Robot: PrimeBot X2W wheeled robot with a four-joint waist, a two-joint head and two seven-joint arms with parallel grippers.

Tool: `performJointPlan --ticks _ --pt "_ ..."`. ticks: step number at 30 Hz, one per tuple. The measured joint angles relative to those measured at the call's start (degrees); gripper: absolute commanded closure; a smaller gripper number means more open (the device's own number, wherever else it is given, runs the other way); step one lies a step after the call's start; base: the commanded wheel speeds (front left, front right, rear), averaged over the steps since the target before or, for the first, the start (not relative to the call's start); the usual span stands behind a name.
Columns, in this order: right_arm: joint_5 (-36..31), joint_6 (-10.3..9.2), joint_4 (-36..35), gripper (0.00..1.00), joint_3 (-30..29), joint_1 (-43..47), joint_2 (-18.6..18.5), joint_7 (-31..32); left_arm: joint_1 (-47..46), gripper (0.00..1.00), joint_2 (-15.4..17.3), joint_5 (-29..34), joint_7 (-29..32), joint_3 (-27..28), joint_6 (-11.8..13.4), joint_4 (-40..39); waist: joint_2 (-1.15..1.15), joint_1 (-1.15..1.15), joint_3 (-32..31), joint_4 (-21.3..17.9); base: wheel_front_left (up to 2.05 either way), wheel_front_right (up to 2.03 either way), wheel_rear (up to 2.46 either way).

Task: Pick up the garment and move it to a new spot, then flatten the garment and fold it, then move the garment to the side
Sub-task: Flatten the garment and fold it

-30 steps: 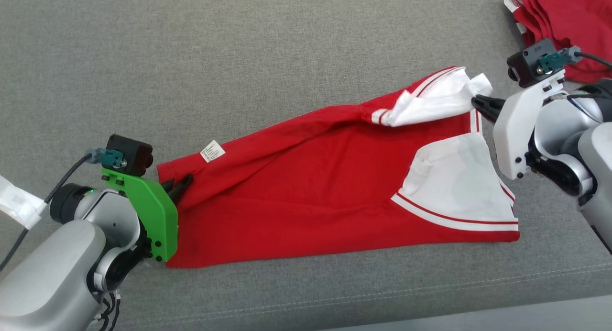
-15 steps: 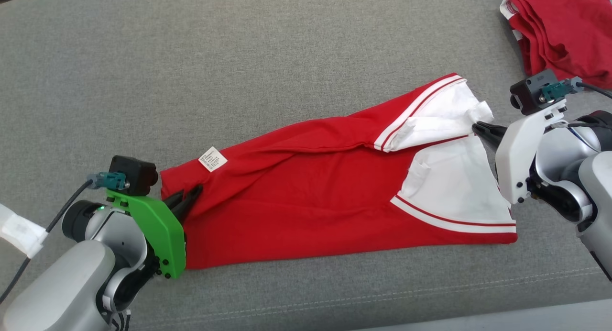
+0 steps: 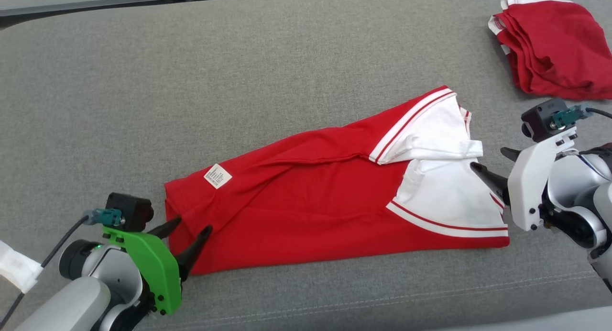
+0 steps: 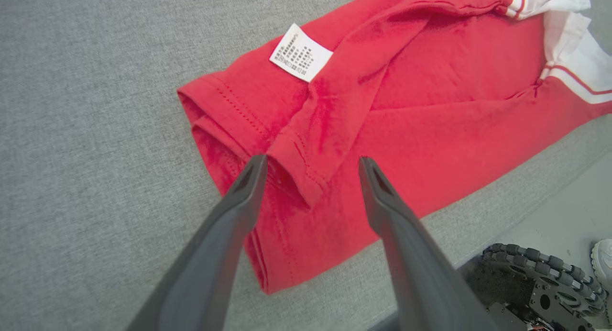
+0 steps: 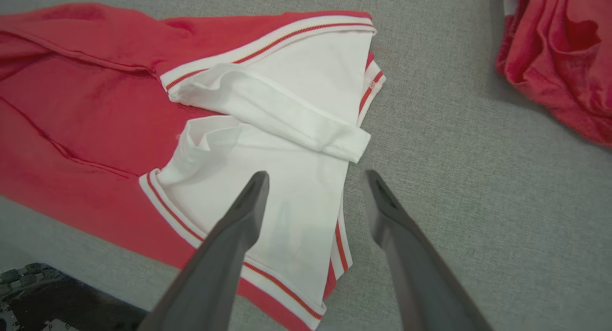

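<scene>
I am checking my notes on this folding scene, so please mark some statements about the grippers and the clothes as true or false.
1. The left gripper and the right gripper both stand open. True.
2. The right gripper clamps cloth. False: it holds nothing.
3. A white label lies on the red shirt, near its left end. True.
4. The red shirt hangs in the air. False: it lies on the grey cushion.
5. A second red garment lies at the far right. True.

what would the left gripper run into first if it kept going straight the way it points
Most likely the red garment: the left gripper points at its hemmed end, with a folded flap between the open jaws. How far above the cloth it hangs is unclear.
</scene>
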Motion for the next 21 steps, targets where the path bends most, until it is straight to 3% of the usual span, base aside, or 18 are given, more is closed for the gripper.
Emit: performJointPlan --ticks 10,21 --pt "-1.3 0.00 -1.7 0.00 -7.7 3.7 0.2 0.5 1.7 0.00 -0.3 0.3 -6.3 3.2 4.4 -3.9 0.00 0.00 -3.1 -0.2 0.00 0.00 0.00" --pt "-4.1 0.00 -1.5 0.00 -17.8 4.2 7.3 -7.5 3.1 0.00 -5.3 2.0 -18.5 8.3 11.0 -4.8 0.00 0.00 -6.3 0.8 0.00 0.00 0.00"
